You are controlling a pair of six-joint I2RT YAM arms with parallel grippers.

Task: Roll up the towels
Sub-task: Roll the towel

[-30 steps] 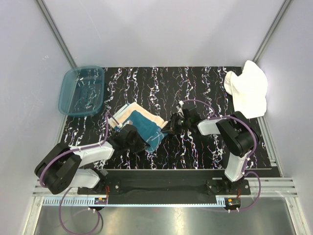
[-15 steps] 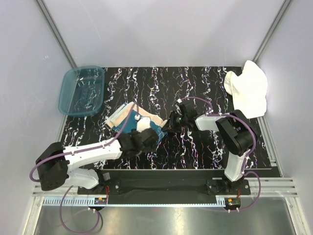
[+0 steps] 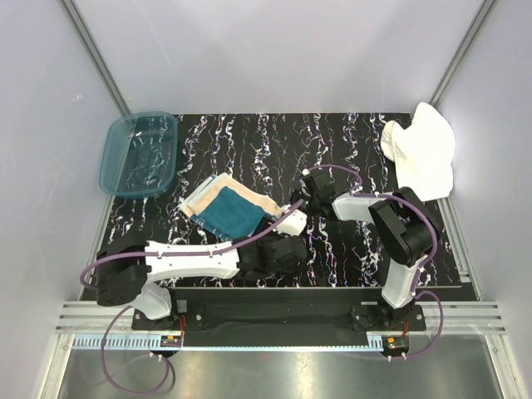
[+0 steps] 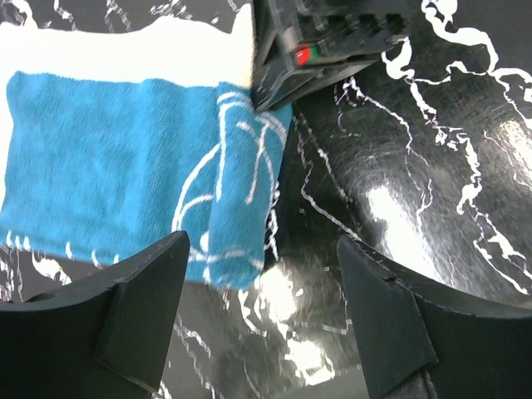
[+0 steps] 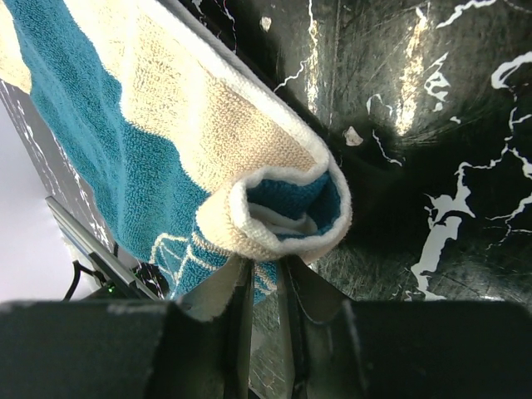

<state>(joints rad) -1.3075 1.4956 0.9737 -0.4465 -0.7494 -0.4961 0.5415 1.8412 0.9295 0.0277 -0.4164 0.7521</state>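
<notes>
The right tool [image 5: 266, 278] pinches the curled edge of the small cream-tan towel with teal print [image 5: 166, 133], seemingly mid-roll, centre of the black marbled counter [image 3: 349, 141]. The left tool [image 4: 262, 249] gapes wide, empty, beside it. Next: regrip and roll onward.

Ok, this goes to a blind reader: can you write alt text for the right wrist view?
The right gripper pinches the curled end of the patterned towel, cream outside and teal inside. Behind it is a black table with white veins.
</notes>
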